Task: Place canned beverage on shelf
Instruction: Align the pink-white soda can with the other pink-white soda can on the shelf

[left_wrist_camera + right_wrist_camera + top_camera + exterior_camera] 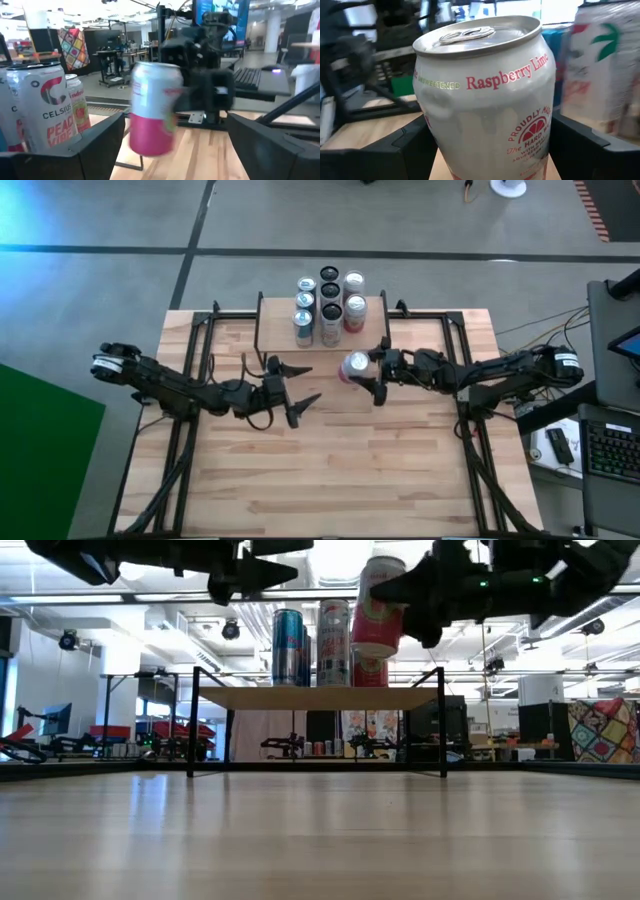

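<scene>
The shelf [322, 330], a light wood plank on thin black legs, stands at the table's far middle. Several upright cans [328, 305] rest by their bases on its top [320, 697]. A white and pink can [354, 366] hangs just in front of the shelf's near edge, higher than the plank in the low view [378, 608]. My right gripper [366, 371] is shut on it. My left gripper [306, 384] hovers open and empty to the left of the can, pointing level toward it. My right gripper pinches the can's side wall [432, 150] between its two fingers [412, 145], one on each side of the body below the rim. The fingers come in level from the table's right. The can is lifted clear of the table, roughly upright and tilted a little.
Black frame rails [190, 340] run along the table's left and right sides. A desk with a keyboard [610, 445] stands off the right edge. Bare wood tabletop [330, 470] lies on the near side of both arms.
</scene>
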You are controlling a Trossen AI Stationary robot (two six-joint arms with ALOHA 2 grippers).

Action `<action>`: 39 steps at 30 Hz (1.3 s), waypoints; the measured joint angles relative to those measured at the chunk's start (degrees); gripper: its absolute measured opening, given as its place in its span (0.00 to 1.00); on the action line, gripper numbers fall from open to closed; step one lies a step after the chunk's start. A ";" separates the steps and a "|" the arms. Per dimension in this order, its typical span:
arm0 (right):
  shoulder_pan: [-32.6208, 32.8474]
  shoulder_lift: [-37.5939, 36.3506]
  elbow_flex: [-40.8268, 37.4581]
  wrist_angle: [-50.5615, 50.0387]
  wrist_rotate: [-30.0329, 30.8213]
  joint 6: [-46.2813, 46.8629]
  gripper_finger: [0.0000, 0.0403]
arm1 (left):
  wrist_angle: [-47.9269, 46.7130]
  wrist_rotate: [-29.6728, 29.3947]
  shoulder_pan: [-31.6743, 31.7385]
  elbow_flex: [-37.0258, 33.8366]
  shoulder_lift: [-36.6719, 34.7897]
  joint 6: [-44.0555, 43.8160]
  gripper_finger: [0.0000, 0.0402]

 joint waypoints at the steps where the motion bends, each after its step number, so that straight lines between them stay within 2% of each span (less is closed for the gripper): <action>1: -0.82 0.40 0.86 -0.45 -0.12 -0.04 0.75 | -0.05 0.00 0.00 -0.07 -0.01 0.64 0.83; 11: -4.35 3.72 10.77 -15.11 -0.43 -5.93 0.75 | -0.71 -0.48 0.66 -0.76 -0.27 2.34 0.83; 17: -7.59 1.20 11.22 -21.59 -0.42 -6.39 0.75 | -3.36 -0.50 0.66 -0.87 -0.33 1.34 0.83; 29: -20.31 0.68 10.87 -22.92 -12.28 -2.90 0.75 | -3.68 -0.50 0.83 -0.41 -0.36 0.98 0.83; 39: -22.48 2.43 10.87 -21.76 -15.93 -2.07 0.75 | -3.75 -0.51 1.21 -0.42 -0.36 1.18 0.83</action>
